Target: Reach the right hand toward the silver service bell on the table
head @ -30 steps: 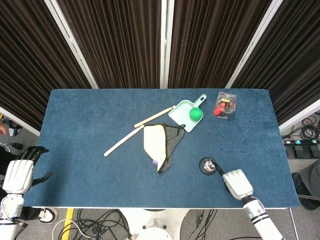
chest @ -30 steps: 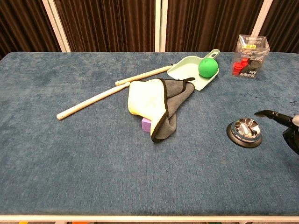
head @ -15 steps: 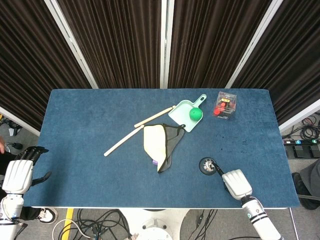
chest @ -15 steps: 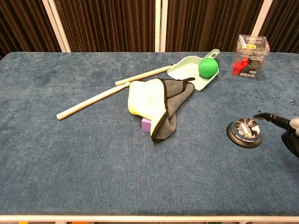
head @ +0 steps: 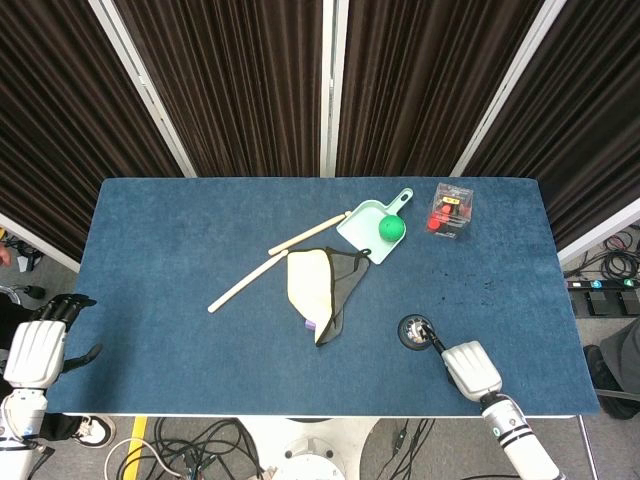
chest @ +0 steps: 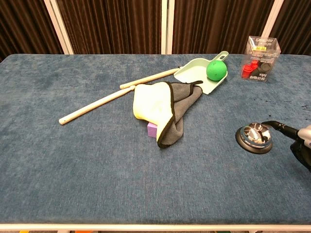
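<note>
Right hand at the bell, near table edge.
The bell (head: 417,331) sits on the blue table (head: 160,240), just beside the right hand (head: 470,368); one dark fingertip (chest: 273,124) is extended to the dome's rim, nothing gripped, other fingers not made out. Left hand (head: 38,348) is held idle, fingers loosely apart. A low or sideways approach could shove the bell, judged from the shallow angle.
</note>
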`<action>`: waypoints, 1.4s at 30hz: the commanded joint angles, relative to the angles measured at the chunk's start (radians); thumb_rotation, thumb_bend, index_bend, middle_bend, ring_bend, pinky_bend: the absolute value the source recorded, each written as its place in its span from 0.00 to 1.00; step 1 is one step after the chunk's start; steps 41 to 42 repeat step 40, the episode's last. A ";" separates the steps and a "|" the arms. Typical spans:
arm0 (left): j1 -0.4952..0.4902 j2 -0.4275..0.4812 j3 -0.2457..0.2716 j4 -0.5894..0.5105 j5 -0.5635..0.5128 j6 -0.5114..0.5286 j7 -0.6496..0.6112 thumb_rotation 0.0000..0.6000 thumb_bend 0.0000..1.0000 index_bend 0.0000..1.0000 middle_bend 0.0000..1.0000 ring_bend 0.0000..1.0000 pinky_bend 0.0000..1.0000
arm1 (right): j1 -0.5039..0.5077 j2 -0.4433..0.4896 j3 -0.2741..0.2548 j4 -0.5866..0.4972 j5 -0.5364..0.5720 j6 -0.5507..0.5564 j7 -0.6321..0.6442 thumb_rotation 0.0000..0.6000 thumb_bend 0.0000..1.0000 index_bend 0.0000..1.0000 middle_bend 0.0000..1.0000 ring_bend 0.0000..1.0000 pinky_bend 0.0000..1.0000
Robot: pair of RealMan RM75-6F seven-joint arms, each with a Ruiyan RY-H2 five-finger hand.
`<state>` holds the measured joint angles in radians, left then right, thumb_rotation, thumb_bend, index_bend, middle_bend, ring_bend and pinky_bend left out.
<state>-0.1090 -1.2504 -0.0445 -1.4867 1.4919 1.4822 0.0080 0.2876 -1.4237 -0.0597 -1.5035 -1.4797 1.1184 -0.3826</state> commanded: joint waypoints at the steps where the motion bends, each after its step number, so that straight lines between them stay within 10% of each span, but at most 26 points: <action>1: -0.001 -0.001 0.000 -0.001 0.001 -0.001 0.002 1.00 0.16 0.29 0.23 0.17 0.32 | -0.002 0.004 0.007 -0.006 -0.022 0.030 0.018 1.00 1.00 0.00 0.91 0.86 0.69; 14: 0.000 0.001 0.001 -0.007 -0.001 -0.003 0.011 1.00 0.16 0.29 0.23 0.17 0.32 | 0.004 0.001 -0.002 -0.006 0.033 -0.023 -0.035 1.00 1.00 0.00 0.91 0.86 0.69; 27: -0.001 0.008 0.002 -0.041 0.005 0.000 0.041 1.00 0.16 0.29 0.23 0.17 0.32 | -0.031 0.113 0.084 -0.074 -0.050 0.212 0.050 1.00 1.00 0.00 0.89 0.83 0.68; 29: -0.001 0.014 0.002 -0.055 0.006 0.001 0.053 1.00 0.16 0.29 0.23 0.17 0.32 | -0.044 0.121 0.105 -0.071 -0.024 0.240 0.045 1.00 0.96 0.00 0.72 0.61 0.53; 32: -0.002 0.019 0.000 -0.069 0.008 0.005 0.065 1.00 0.16 0.29 0.23 0.17 0.32 | -0.071 0.119 0.135 -0.040 0.009 0.303 -0.038 1.00 0.51 0.00 0.14 0.03 0.04; 35: -0.003 0.020 0.000 -0.074 0.007 0.001 0.070 1.00 0.16 0.29 0.23 0.17 0.32 | -0.089 0.123 0.147 -0.057 0.036 0.323 -0.012 1.00 0.20 0.00 0.00 0.00 0.00; 42: -0.006 0.010 0.000 -0.070 0.003 -0.006 0.070 1.00 0.16 0.29 0.23 0.17 0.32 | -0.087 0.146 0.161 -0.065 0.043 0.319 0.024 1.00 0.15 0.00 0.00 0.00 0.00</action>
